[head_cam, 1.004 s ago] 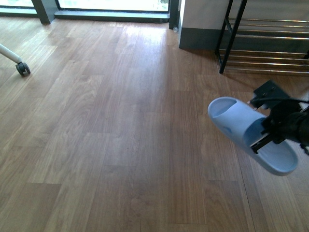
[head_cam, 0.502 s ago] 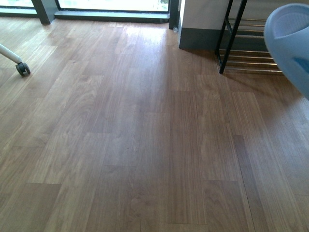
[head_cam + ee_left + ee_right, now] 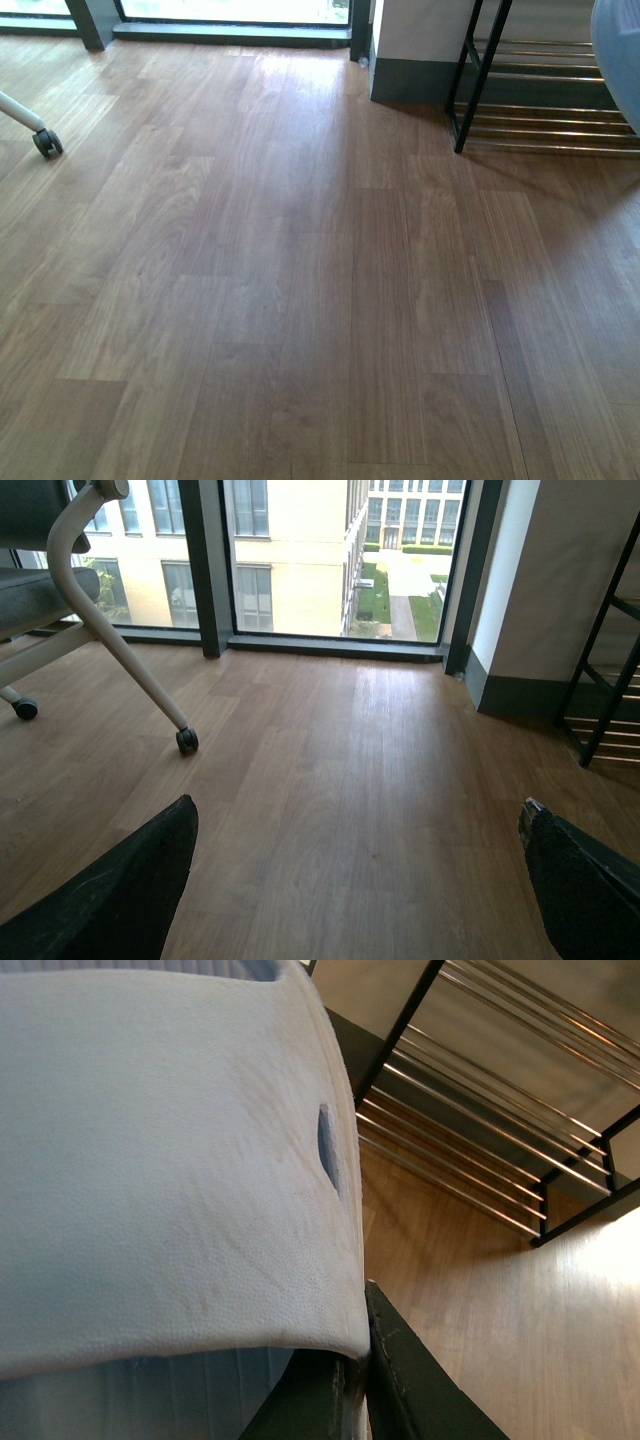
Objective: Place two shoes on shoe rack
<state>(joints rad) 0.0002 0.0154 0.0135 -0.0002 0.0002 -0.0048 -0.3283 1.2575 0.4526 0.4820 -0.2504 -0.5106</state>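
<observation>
Slide (image 3: 170,1160), pale blue, fills the right wrist view at close range. Its broad strap, with a small slot in one side, lies against the dark right fingers (image 3: 410,1390). They look closed on the slide's edge, and the contact itself is in view near the frame's bottom centre. The front view shows only a sliver of the slide (image 3: 620,50) at the upper right margin, held in the air in front of the shoe rack (image 3: 545,120).

The left fingers (image 3: 120,880) are spread wide with nothing between them, over bare floor (image 3: 300,300) and well apart from the rack, so the right arm is much the nearer one. Beyond the slide, the rack's thin silver bars run crosswise, ahead of it and lower. I judge that placing it depends on carrying the slide forward over a tier. Its long axis cannot be read, since heel and sole are hidden. No second shoe shows.

Farthest off are a chair castor (image 3: 186,742) and the window (image 3: 330,550).
</observation>
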